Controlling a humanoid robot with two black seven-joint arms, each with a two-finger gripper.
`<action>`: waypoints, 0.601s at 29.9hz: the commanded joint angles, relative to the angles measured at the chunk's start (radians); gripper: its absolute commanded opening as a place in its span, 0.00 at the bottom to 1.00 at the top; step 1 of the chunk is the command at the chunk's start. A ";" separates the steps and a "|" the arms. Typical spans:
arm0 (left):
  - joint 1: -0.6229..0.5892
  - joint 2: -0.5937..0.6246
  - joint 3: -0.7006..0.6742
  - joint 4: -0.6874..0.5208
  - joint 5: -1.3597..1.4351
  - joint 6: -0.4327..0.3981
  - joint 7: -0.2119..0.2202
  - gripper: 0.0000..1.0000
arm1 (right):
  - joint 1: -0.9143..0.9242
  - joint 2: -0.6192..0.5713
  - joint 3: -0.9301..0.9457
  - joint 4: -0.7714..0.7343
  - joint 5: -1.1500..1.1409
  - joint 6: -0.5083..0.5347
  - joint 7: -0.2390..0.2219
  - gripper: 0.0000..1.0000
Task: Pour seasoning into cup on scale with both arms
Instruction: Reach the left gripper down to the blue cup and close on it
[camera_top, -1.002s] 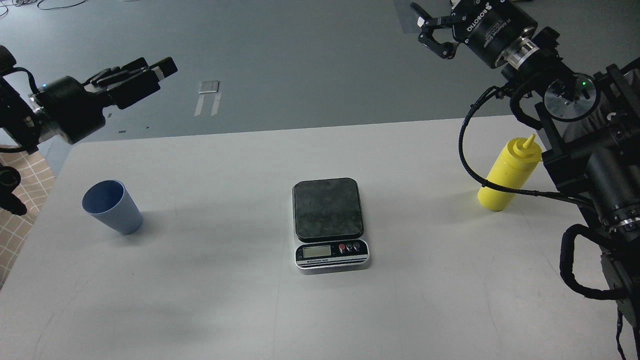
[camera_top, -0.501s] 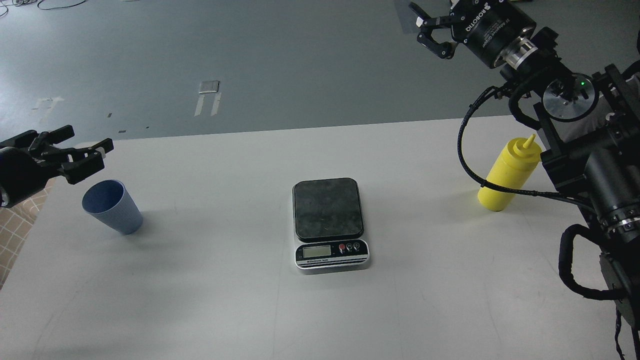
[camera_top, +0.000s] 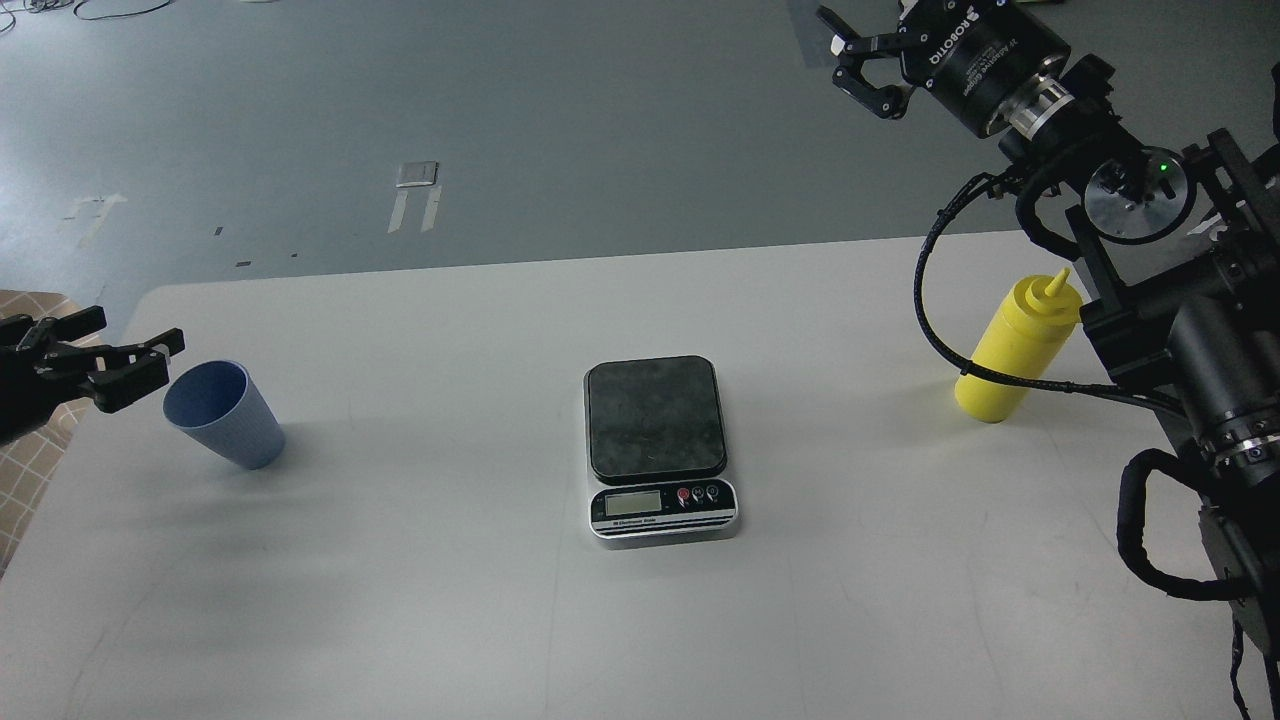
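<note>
Blue and ribbed, the cup (camera_top: 222, 413) stood upright near the left edge of the white table (camera_top: 500, 620), its open mouth tipped slightly toward that edge. Just beside its rim, at the left edge, the left gripper (camera_top: 128, 362) hovered with its fingers spread apart and nothing between them, not touching the cup. At the middle of the tabletop sat the scale (camera_top: 657, 445), its dark platform bare and its display facing the near edge. Close to the right edge, toward the far corner, the yellow seasoning (camera_top: 1021, 348) stood with its nozzle up, a black cable crossing its lower part. Beyond the far right corner, the right gripper (camera_top: 862, 70) hung above the floor, its fingers parted and empty.
</note>
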 joint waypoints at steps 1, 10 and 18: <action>-0.001 -0.015 0.002 0.015 -0.008 -0.013 0.000 0.83 | -0.002 0.000 0.000 0.000 0.000 0.000 0.000 0.99; -0.003 -0.087 0.002 0.078 -0.011 -0.049 0.000 0.80 | -0.004 0.000 -0.002 0.000 0.000 0.000 0.000 0.99; -0.001 -0.093 0.004 0.092 -0.023 -0.052 0.000 0.77 | -0.004 0.000 -0.002 0.000 0.000 0.000 0.000 0.99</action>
